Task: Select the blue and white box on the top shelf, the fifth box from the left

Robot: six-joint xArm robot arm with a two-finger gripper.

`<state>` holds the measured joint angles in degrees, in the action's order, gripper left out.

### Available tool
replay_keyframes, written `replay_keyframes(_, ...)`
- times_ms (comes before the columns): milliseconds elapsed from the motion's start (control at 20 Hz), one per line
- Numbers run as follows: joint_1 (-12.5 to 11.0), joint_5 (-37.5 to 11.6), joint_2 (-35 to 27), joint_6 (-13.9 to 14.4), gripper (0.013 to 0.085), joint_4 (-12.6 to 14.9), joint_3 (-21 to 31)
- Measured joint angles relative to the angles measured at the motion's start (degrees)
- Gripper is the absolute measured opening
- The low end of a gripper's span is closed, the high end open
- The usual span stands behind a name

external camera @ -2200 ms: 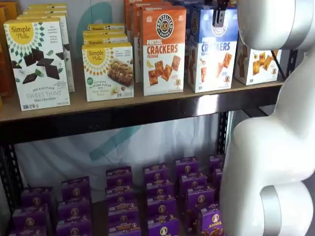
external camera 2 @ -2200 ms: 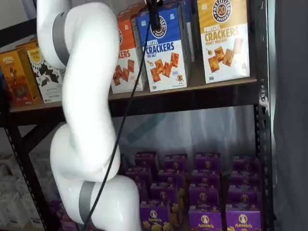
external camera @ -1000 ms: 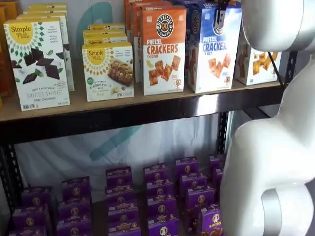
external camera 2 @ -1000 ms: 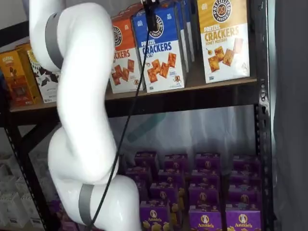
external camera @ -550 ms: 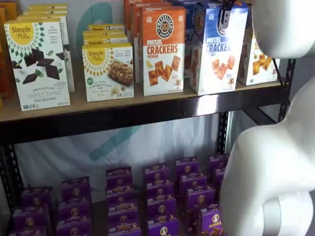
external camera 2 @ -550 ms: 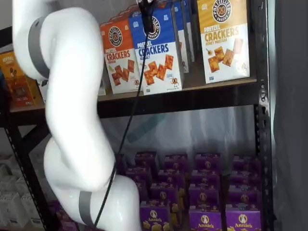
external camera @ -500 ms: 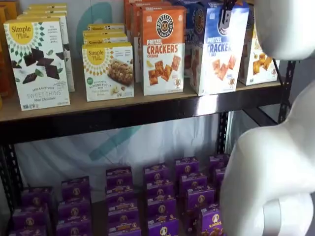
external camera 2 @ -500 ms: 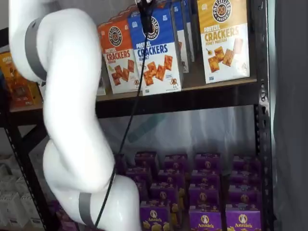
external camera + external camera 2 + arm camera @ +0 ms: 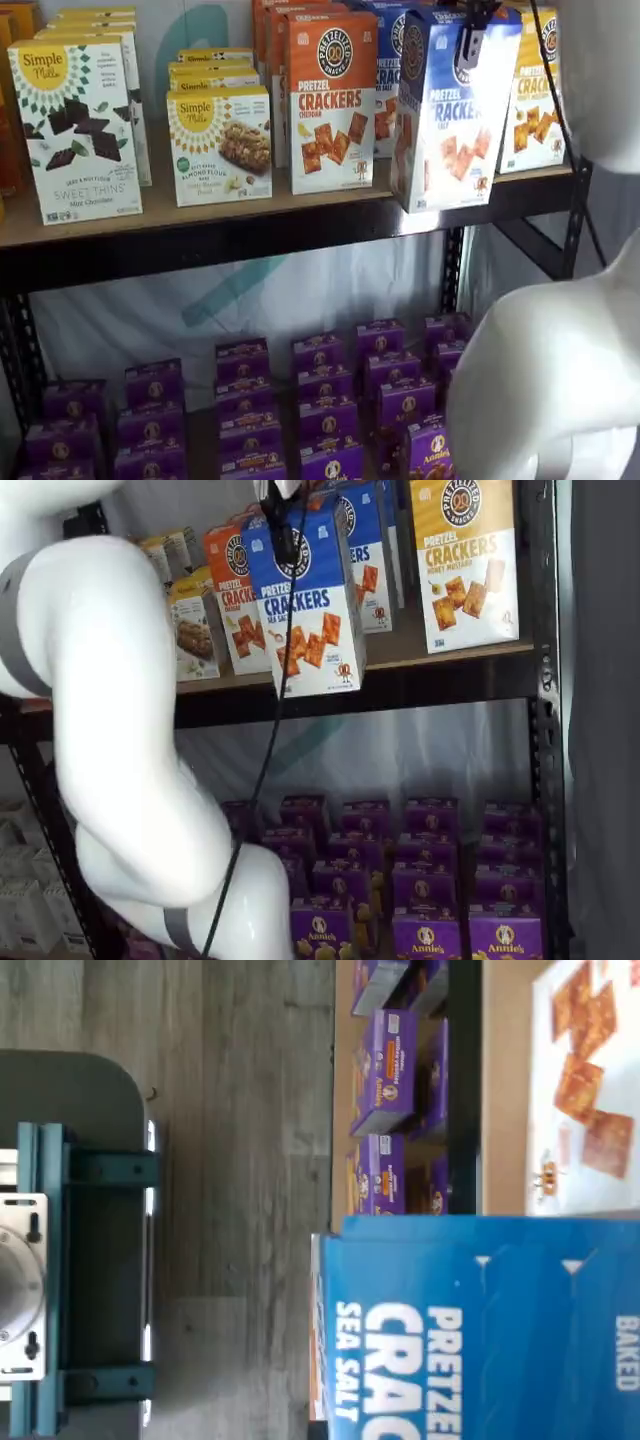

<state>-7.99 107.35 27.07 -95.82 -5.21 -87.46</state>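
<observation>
The blue and white box (image 9: 455, 115) hangs tilted in front of the top shelf (image 9: 250, 238), its lower edge out past the black rail. My gripper (image 9: 468, 42) is shut on its blue top, with a black finger lying over the round logo. In both shelf views the box (image 9: 305, 605) is off the board (image 9: 450, 678), and the gripper (image 9: 285, 538) comes down from above with a cable beside it. In the wrist view the blue top of the box (image 9: 480, 1330) fills the near corner; the fingers do not show there.
An orange-topped cracker box (image 9: 332, 100) stands left of the gap and a yellow-topped one (image 9: 463, 560) right of it. More blue boxes (image 9: 365, 540) stand behind. Simple Mills boxes (image 9: 80, 130) fill the left. Purple boxes (image 9: 320, 390) crowd the lower shelf. The white arm (image 9: 110, 730) stands in front.
The blue and white box has come forward out of its row and off the shelf edge, held by the gripper. The arm has drawn back from the shelves.
</observation>
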Motion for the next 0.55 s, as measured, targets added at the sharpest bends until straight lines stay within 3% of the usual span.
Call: replay_keyframes(550,-2.0,2.1,7.2,-1.8,0.0570,-0.2,5.9)
